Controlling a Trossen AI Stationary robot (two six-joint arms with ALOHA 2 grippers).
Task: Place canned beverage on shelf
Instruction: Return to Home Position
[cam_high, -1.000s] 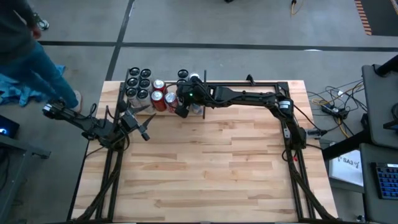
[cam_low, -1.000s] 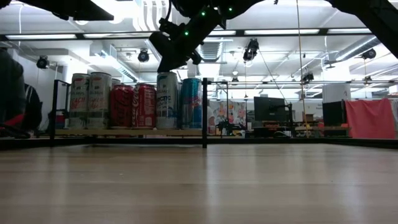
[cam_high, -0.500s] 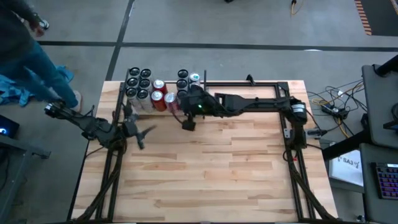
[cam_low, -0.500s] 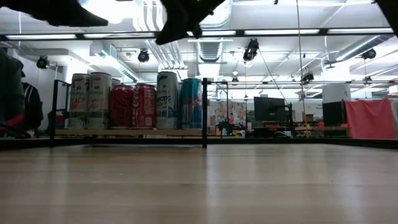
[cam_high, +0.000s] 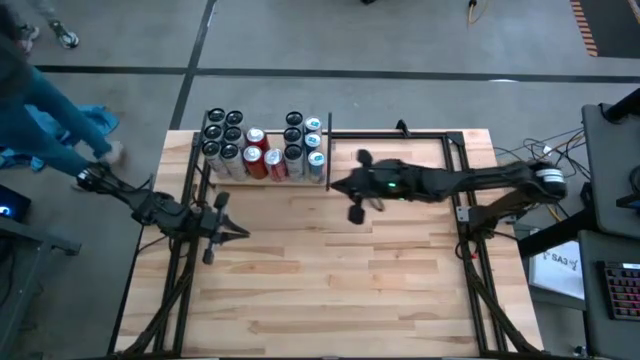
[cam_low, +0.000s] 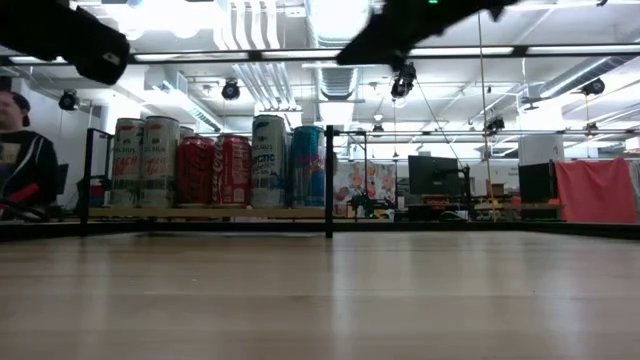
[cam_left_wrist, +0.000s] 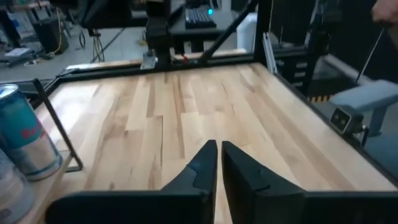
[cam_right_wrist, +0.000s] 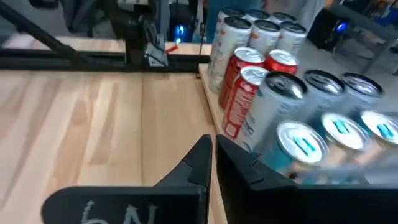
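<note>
On shelf (cam_low: 200, 212): cans (cam_high: 252, 155) upright, axes vertical | left tool (cam_left_wrist: 218, 146), right tool (cam_right_wrist: 213, 140) pressed together

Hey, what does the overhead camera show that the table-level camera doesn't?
Only overhead: the whole table, with the left gripper over its left side and the right gripper just right of the shelf. Only table-level: the cans' sides, with red cans between pale ones. Both: cans standing on the shelf.

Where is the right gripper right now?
In the high view the right gripper, jaws shut, hangs above the bare wooden table, just right of the pale plywood shelf's blue-and-white drink cans.
</note>
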